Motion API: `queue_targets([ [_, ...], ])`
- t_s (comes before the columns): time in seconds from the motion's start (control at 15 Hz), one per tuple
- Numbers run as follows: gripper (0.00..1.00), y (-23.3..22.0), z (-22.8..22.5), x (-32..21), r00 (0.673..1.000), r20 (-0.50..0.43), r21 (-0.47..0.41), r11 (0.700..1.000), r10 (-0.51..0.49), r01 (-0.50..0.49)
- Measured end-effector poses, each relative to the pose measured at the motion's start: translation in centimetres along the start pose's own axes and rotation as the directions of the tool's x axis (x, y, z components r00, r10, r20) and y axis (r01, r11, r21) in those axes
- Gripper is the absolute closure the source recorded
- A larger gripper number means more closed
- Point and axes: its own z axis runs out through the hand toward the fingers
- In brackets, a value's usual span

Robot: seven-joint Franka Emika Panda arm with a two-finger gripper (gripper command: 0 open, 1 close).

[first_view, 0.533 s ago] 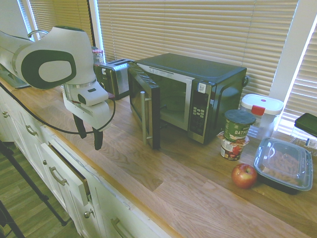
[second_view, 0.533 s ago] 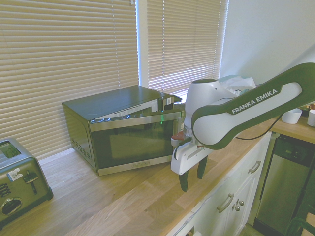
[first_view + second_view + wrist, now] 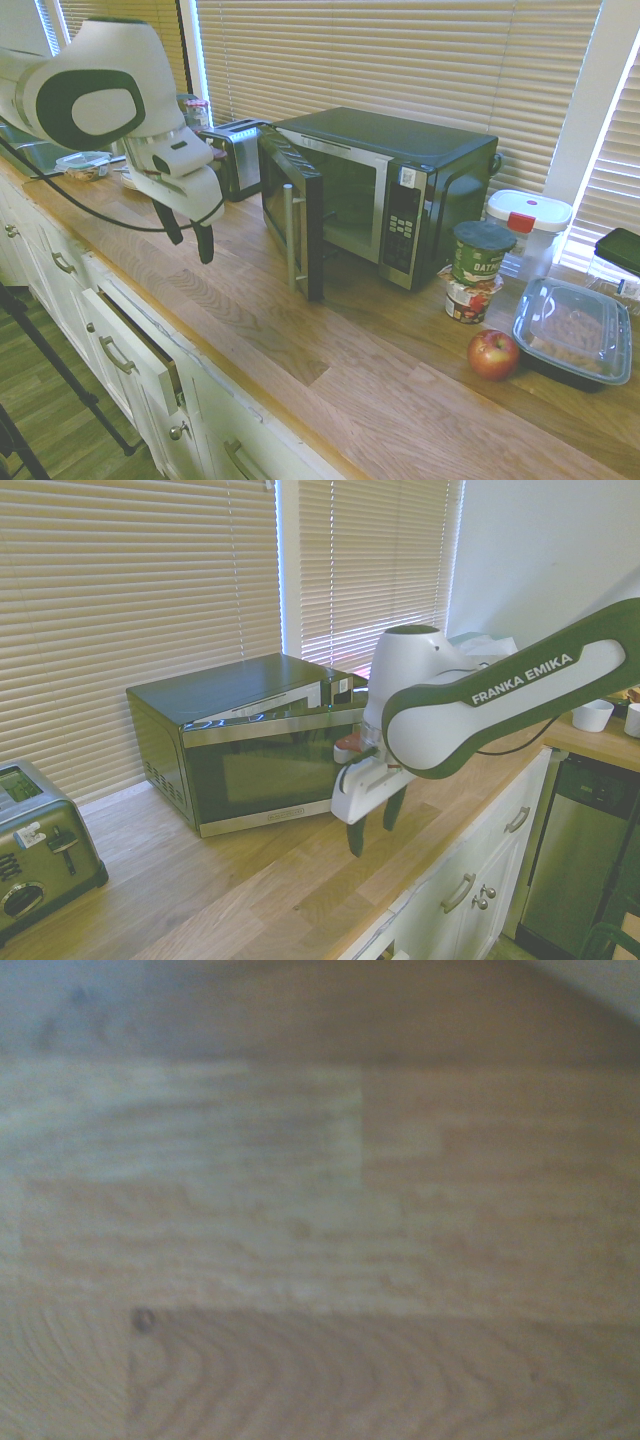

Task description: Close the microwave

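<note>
The microwave [image 3: 400,150] is a black box with steel trim standing at the back of the wooden counter [image 3: 300,330]. Its dark glass door [image 3: 305,215] hangs wide open, swung out toward the counter's front, with the silver bar handle [image 3: 291,240] on its outer edge. My gripper [image 3: 190,238] hangs above the counter to the left of the open door, clear of it, fingers open and empty. In the second exterior view the gripper [image 3: 372,830] hovers just in front of the microwave [image 3: 240,685]. The wrist view shows only blurred wood grain [image 3: 320,1220].
A silver toaster [image 3: 232,155] stands behind the gripper, left of the microwave. To the microwave's right are stacked oat cups [image 3: 478,262], a white tub [image 3: 527,225], an apple [image 3: 493,353] and a lidded black tray [image 3: 572,330]. A drawer [image 3: 140,340] below the counter's edge stands ajar.
The arm has lifted and carried the open gripper further back over the counter, closer to the open door. The door has not moved.
</note>
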Motion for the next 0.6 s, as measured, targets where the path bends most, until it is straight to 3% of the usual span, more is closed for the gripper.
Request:
queue_targets([
  [0.2, 0.00, -2.3, -1.8, 1.6, 0.998, -0.054, 0.035, 0.999, 0.042, -0.040],
  [0.6, 0.00, -4.9, -1.1, 9.1, 0.979, -0.133, 0.067, 0.987, 0.157, -0.149],
])
